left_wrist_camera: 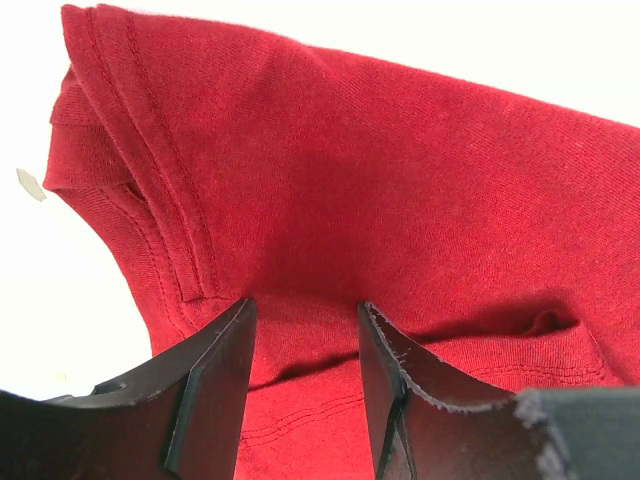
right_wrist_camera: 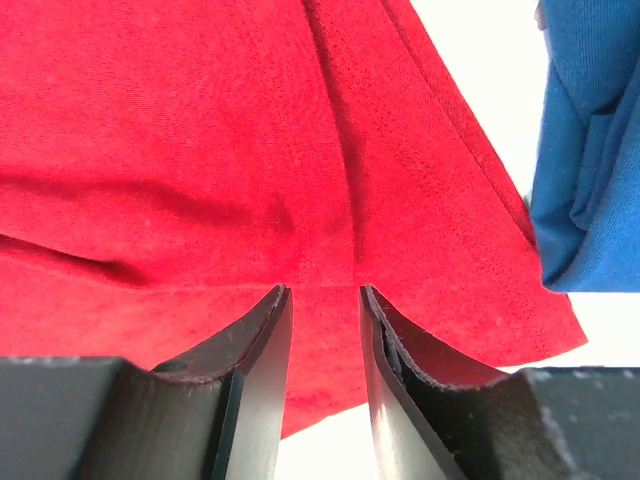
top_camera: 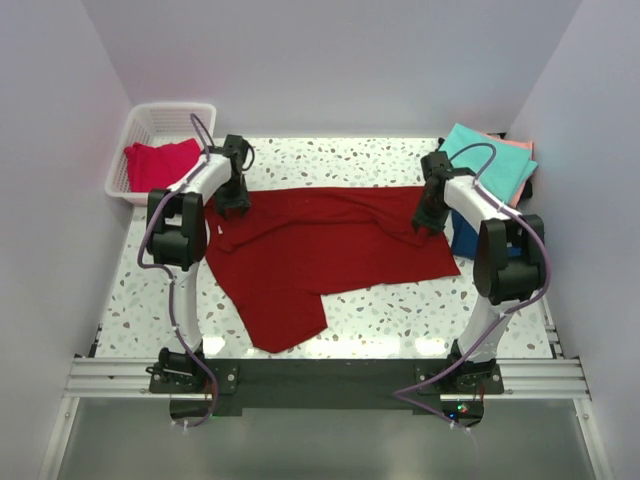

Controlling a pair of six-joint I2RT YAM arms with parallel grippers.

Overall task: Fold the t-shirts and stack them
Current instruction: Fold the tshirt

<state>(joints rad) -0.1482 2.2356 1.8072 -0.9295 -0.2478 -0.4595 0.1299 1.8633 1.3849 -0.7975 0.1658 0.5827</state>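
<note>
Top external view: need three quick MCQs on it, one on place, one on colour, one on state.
1. Where is the pinkish-red t-shirt?
A) in the white lattice basket
B) on the back-right pile
C) at the table's near edge

2. What colour is the top t-shirt of the back-right pile?
A) navy
B) teal
C) white

3. How does the dark red t-shirt lie?
A) rolled up
B) folded into a small square
C) spread out loose on the table

Key: 1 A, it fills the basket at back left. 2 B, it is teal, over a salmon pink one. 3 C, it sprawls across the table's middle, creased.
</note>
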